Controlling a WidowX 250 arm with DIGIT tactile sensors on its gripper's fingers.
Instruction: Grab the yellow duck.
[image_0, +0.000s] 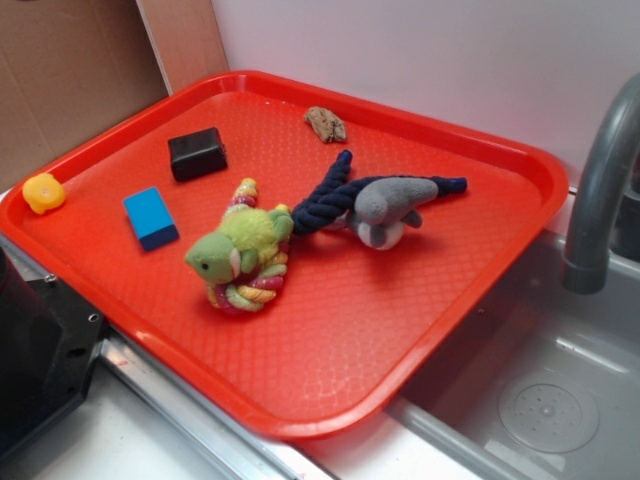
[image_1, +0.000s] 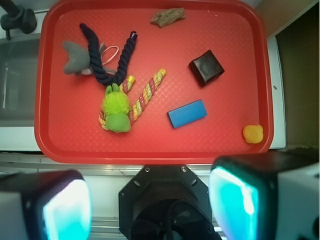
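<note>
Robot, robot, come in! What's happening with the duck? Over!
Gripper open, empty, high over tray's near edge. Yellow duck untouched in tray corner. Blue block nearby, not blocking.

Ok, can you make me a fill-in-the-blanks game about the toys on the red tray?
1. The yellow duck sits near a ____ of the red tray.
2. The block nearest the duck is coloured ____.
3. The green plush has a rope with many ____.
4. The gripper holds ____.

Missing words: corner; blue; colours; nothing
</note>
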